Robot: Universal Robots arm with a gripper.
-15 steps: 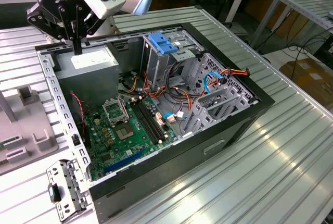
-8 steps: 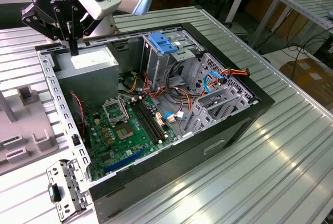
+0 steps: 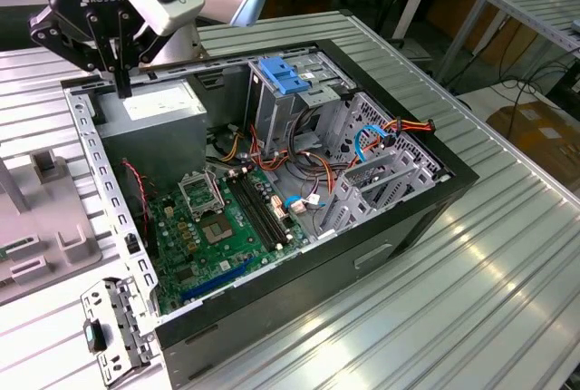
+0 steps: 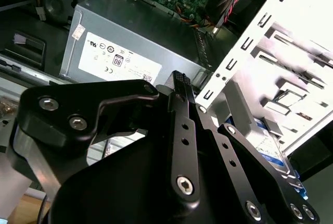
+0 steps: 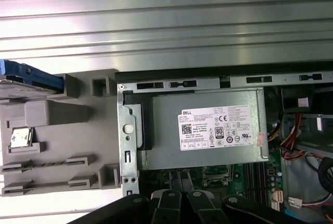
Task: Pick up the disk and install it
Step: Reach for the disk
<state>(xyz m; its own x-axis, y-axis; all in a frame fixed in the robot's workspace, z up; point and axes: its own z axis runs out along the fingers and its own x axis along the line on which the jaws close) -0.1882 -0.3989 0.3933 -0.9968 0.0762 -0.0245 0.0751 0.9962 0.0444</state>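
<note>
We find the gripper (image 3: 121, 91) in the upper left of the exterior view. It hangs tip-down from the arm, with its two black fingers drawn together and nothing held between them. The tips hover just above the grey power-supply box (image 3: 149, 107) with its white sticker. That box sits in the corner of the open computer case (image 3: 299, 308) nearest the exterior view's left. In the first wrist view we look past the gripper's dark linkage onto that same box and, beside it, the perforated metal edge of the case. Just outside that edge stands a grey plastic holder (image 5: 57, 130). The disk (image 5: 26, 75) rests at one end of it, outside the case and well apart from the gripper, with its blue side rail turned toward us. In the second wrist view we catch part of its white label with a blue band beyond the gripper's links. We cannot tell whether it lies flat or tilted. Deeper in the case, near the middle of the exterior view, we see the green motherboard (image 3: 227, 227). Behind it is a tall metal cage topped by a blue plastic latch (image 3: 284, 75). A bundle of orange, red and blue cables (image 3: 399, 131) runs toward the exterior view's right. The whole case rests on a ribbed metal table (image 3: 489, 299).
</note>
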